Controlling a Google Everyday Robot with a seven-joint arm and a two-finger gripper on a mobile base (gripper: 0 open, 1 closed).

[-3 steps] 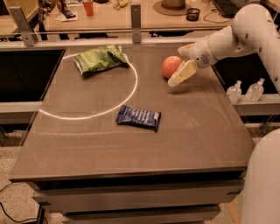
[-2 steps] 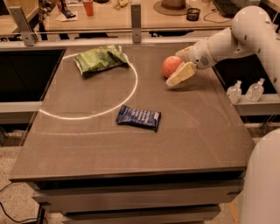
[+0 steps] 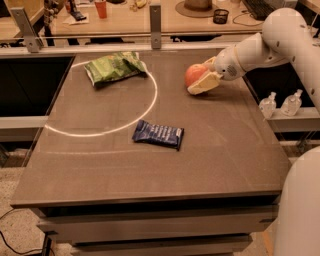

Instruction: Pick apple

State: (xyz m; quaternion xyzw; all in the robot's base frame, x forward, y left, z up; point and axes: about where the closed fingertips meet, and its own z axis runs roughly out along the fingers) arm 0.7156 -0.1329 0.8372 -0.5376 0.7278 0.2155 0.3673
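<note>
The apple (image 3: 193, 75) sits at the far right of the bench (image 3: 215, 165), just outside the white ring (image 3: 153, 102) marked on the top. The tool (image 3: 202, 75) is right at it, reaching in from the right on the end of the white arm (image 3: 270, 42) and touching the fruit's right and lower side. Whether it has closed on the apple cannot be told, nor whether the fruit rests on the bench or hangs just clear of it.

A crumpled green snack bag (image 3: 113, 67) lies at the far left, mostly inside the ring with one corner over the line; it looks sealed, so its contents are hidden. A dark blue packet (image 3: 158, 134) lies flat near the middle, just outside the near edge of the ring, also closed. Both are well apart from the apple, and nothing lies between them and it.

Off the bench to the right, two small clear bottles (image 3: 280, 104) stand upright side by side on a ledge, below the arm. On the table behind stand a red cup (image 3: 101, 8) and a small black mesh pot (image 3: 220, 16); what they hold cannot be seen. The robot's white body (image 3: 302, 210) fills the near right corner.
</note>
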